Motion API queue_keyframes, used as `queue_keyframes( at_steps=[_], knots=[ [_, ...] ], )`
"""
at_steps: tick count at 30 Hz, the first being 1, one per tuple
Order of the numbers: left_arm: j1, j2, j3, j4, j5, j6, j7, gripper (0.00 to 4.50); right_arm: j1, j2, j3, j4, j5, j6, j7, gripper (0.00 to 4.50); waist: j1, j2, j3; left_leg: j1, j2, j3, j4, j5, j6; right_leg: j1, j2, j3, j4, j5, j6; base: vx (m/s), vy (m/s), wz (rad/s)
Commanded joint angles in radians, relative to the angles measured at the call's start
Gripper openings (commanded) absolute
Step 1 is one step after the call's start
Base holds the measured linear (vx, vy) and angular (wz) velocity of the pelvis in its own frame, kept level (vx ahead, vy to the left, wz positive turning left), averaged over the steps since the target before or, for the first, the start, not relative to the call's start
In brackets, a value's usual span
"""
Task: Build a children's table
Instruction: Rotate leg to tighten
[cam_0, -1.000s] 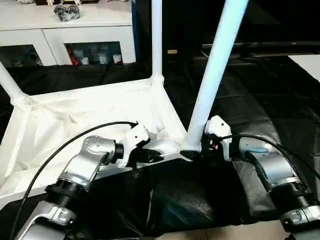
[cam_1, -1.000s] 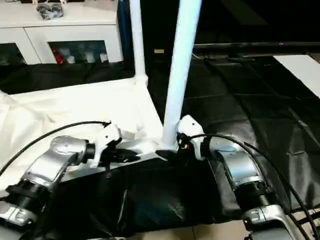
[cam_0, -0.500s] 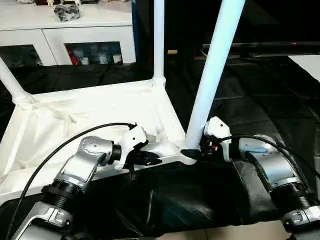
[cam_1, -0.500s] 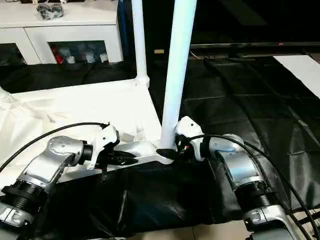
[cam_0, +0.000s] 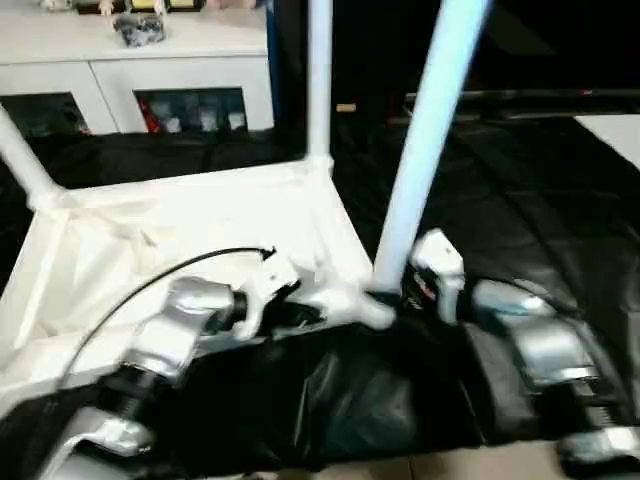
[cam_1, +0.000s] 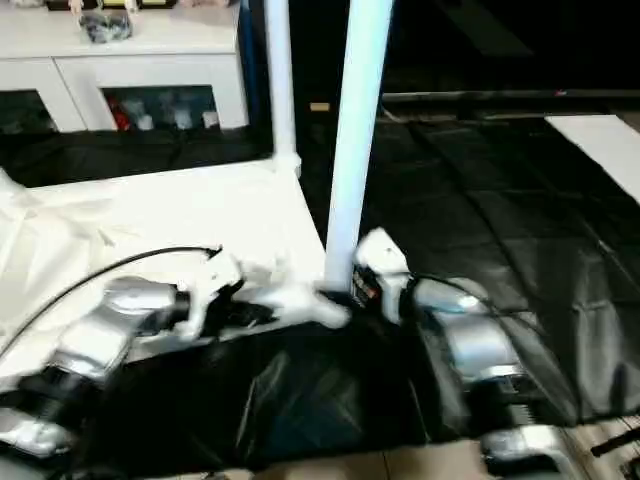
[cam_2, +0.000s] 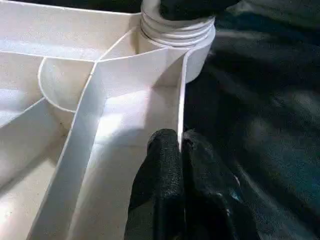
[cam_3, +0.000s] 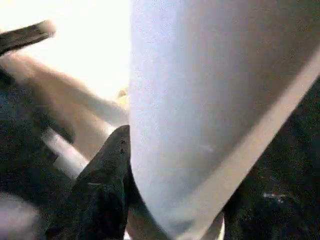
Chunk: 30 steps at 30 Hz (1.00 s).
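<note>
- White plastic tabletop lies upside down on the black-draped table, ribbed underside up, on the left half of the scene.
- Three legs stand up from its corner sockets: one at the far left, tilted; one at the far right, upright; one at the near right, leaning slightly to the right.
- Near right leg's foot sits in the near right corner socket, whose ribbed collar is visible in the left wrist view.
- Left gripper is clenched on the tabletop's thin near rim, just left of that socket; one black finger lies inside the rim, the other outside it.
- Right gripper is at the base of the near right leg, coming from the right; a black finger lies against the tube, and its fingers look closed around the leg, though blur hides the second finger.
- Silver forearms reach in from the near edge, a black cable arching over the left one.
- White cabinet stands at the far left behind the table, with small items on top and behind its glass doors.
- Pale flat surface shows at the far right edge.
</note>
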Motion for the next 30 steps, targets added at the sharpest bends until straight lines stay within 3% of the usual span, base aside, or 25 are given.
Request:
queue_keyframes(
  at_steps=[1, 2, 4, 7, 8, 9, 14, 17, 19, 21, 23, 24, 26, 27, 28, 30],
  knots=[
    [-0.056, -0.080, -0.006, 0.001, -0.009, 0.008, 0.094, 0.00, 0.007, 0.070, 0.065, 0.066, -0.037, 0.052, -0.069, 2.05, -0.011, -0.002, -0.045, 0.041, 0.078, -0.056, -0.086, -0.391, -0.061, 0.003, -0.096, 0.050, -0.101, -0.446, -0.176, 0.000, 0.000, 0.00],
    [-0.093, -0.141, 0.008, 0.042, 0.006, 0.019, 0.196, 0.00, -0.031, 0.147, 0.030, 0.123, -0.037, 0.085, -0.209, 2.05, -0.011, -0.001, -0.045, 0.041, 0.077, -0.058, -0.087, -0.400, -0.067, 0.004, -0.097, 0.050, -0.102, -0.451, -0.172, -0.053, 0.016, -0.02],
    [-0.111, -0.171, 0.017, 0.059, 0.009, 0.022, 0.242, 0.00, -0.053, 0.187, 0.020, 0.153, -0.037, 0.089, -0.270, 2.05, -0.018, 0.004, -0.043, 0.049, 0.074, -0.061, -0.087, -0.454, -0.086, -0.006, -0.097, 0.049, -0.111, -0.486, -0.156, -0.054, 0.019, 0.00],
    [-0.129, -0.194, 0.020, 0.075, 0.019, 0.018, 0.281, 0.00, -0.082, 0.226, 0.019, 0.185, -0.039, 0.068, -0.306, 2.05, -0.024, 0.002, -0.045, 0.038, 0.072, -0.064, -0.089, -0.454, -0.070, 0.001, -0.099, 0.046, -0.112, -0.470, -0.141, 0.000, 0.000, 0.00],
    [-0.132, -0.196, 0.022, 0.077, 0.020, 0.016, 0.282, 0.00, -0.089, 0.234, 0.019, 0.191, -0.039, 0.057, -0.306, 2.54, -0.023, 0.003, -0.046, 0.037, 0.072, -0.064, -0.090, -0.450, -0.066, 0.001, -0.100, 0.047, -0.112, -0.466, -0.139, 0.000, 0.000, 0.00],
    [-0.133, -0.187, 0.021, 0.073, 0.020, 0.011, 0.267, 0.00, -0.096, 0.236, 0.016, 0.186, -0.023, 0.048, -0.278, 2.54, -0.024, 0.006, -0.046, 0.038, 0.073, -0.064, -0.090, -0.451, -0.064, -0.001, -0.100, 0.048, -0.112, -0.457, -0.139, 0.000, 0.000, 0.00],
    [-0.111, -0.144, 0.020, 0.036, 0.011, -0.010, 0.193, 0.00, -0.093, 0.205, 0.012, 0.154, -0.004, 0.044, -0.181, 3.07, -0.023, -0.001, -0.047, 0.028, 0.074, -0.061, -0.091, -0.421, -0.044, 0.005, -0.102, 0.049, -0.108, -0.427, -0.146, 0.000, 0.000, 0.00],
    [-0.066, -0.083, 0.016, -0.026, -0.018, -0.026, 0.091, 0.00, -0.078, 0.132, 0.028, 0.123, 0.002, 0.034, -0.080, 3.32, -0.019, -0.003, -0.051, 0.024, 0.076, -0.058, -0.090, -0.377, -0.025, 0.011, -0.104, 0.052, -0.101, -0.364, -0.163, 0.000, 0.000, 0.00],
    [-0.046, -0.056, 0.017, -0.051, -0.031, -0.026, 0.057, 0.00, -0.069, 0.093, 0.038, 0.110, 0.006, 0.035, -0.032, 3.56, -0.018, -0.004, -0.056, 0.013, 0.077, -0.054, -0.087, -0.292, 0.003, 0.021, -0.101, 0.049, -0.088, -0.257, -0.191, 0.000, 0.000, 0.00],
    [-0.025, -0.022, 0.014, -0.074, -0.041, -0.028, 0.009, 0.00, -0.060, 0.039, 0.055, 0.103, 0.003, 0.023, 0.044, 3.61, -0.012, -0.012, -0.058, 0.017, 0.076, -0.046, -0.077, -0.243, 0.032, 0.019, -0.102, 0.051, -0.083, -0.199, -0.221, 0.026, -0.011, 0.01],
    [-0.012, 0.005, 0.008, -0.091, -0.048, -0.029, -0.030, 0.00, -0.057, 0.000, 0.066, 0.105, -0.001, 0.008, 0.103, 3.90, -0.008, -0.015, -0.060, 0.013, 0.076, -0.045, -0.073, -0.209, 0.045, 0.026, -0.103, 0.050, -0.078, -0.165, -0.229, 0.054, -0.022, 0.02],
    [-0.006, 0.018, 0.006, -0.100, -0.051, -0.029, -0.049, 0.00, -0.056, -0.017, 0.070, 0.108, -0.009, -0.004, 0.130, 3.90, -0.006, -0.010, -0.061, 0.013, 0.076, -0.043, -0.071, -0.175, 0.060, 0.024, -0.100, 0.049, -0.073, -0.123, -0.242, 0.051, -0.019, 0.00],
    [0.009, 0.049, 0.002, -0.127, -0.059, -0.015, -0.089, 0.00, -0.060, -0.056, 0.082, 0.136, -0.061, -0.059, 0.151, 4.04, 0.000, -0.016, -0.069, 0.010, 0.076, -0.040, -0.062, -0.096, 0.090, 0.028, -0.098, 0.045, -0.055, -0.002, -0.265, 0.025, -0.010, 0.00],
    [0.010, 0.050, 0.002, -0.128, -0.059, -0.014, -0.090, 0.00, -0.060, -0.057, 0.082, 0.137, -0.063, -0.060, 0.152, 4.04, 0.001, -0.014, -0.071, 0.009, 0.076, -0.040, -0.060, -0.078, 0.098, 0.028, -0.096, 0.044, -0.051, 0.026, -0.271, 0.000, 0.000, 0.00],
    [0.013, 0.058, 0.000, -0.135, -0.061, -0.013, -0.102, 0.00, -0.060, -0.064, 0.074, 0.135, -0.050, -0.060, 0.178, 4.04, 0.004, -0.020, -0.072, 0.009, 0.075, -0.036, -0.057, -0.051, 0.117, 0.027, -0.094, 0.043, -0.048, 0.069, -0.285, 0.000, 0.000, 0.00],
    [0.023, 0.077, -0.004, -0.153, -0.070, -0.009, -0.126, 0.00, -0.065, -0.084, 0.068, 0.132, -0.018, -0.061, 0.229, 4.04, 0.014, -0.018, -0.071, 0.007, 0.078, -0.036, -0.054, -0.049, 0.135, 0.026, -0.094, 0.041, -0.044, 0.083, -0.288, 0.000, 0.000, 0.00]
  ],
)
